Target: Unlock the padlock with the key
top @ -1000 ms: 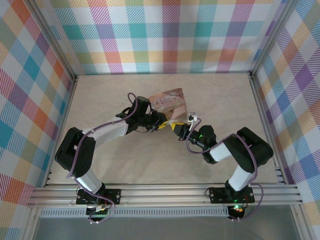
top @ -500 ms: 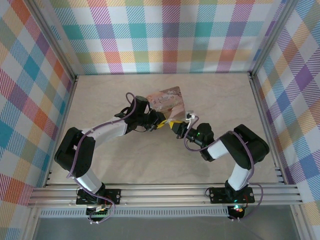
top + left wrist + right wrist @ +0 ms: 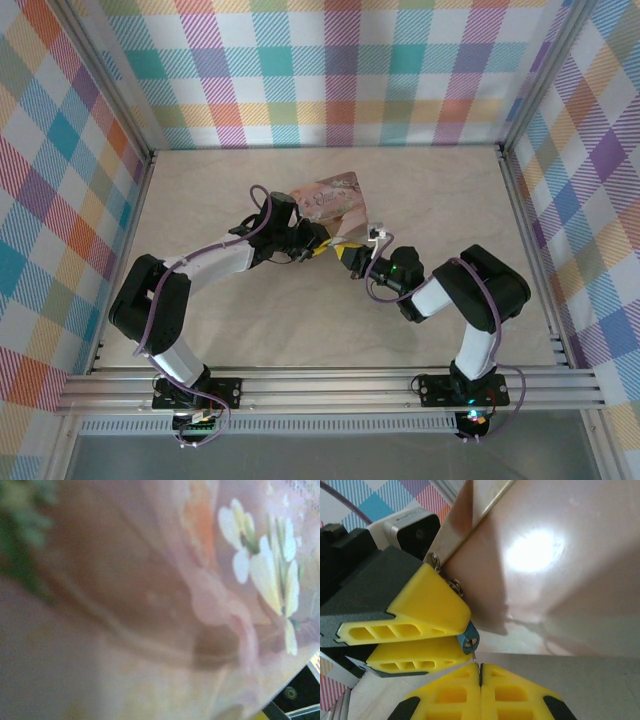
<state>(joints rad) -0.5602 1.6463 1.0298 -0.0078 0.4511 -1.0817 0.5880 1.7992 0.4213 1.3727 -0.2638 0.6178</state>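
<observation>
Just beside the pink tin (image 3: 560,580), the left gripper (image 3: 461,631) grasps the blue padlock (image 3: 469,640) while the right gripper (image 3: 480,671) pinches the key (image 3: 474,656) at its keyhole.

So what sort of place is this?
Probably a robot test booth: a left arm and a right arm bolted to a metal rail, a beige table boxed in by checked walls, and a pink tin.

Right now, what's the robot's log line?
left gripper: shut on padlock | right gripper: shut on key | key: tip just under padlock
</observation>
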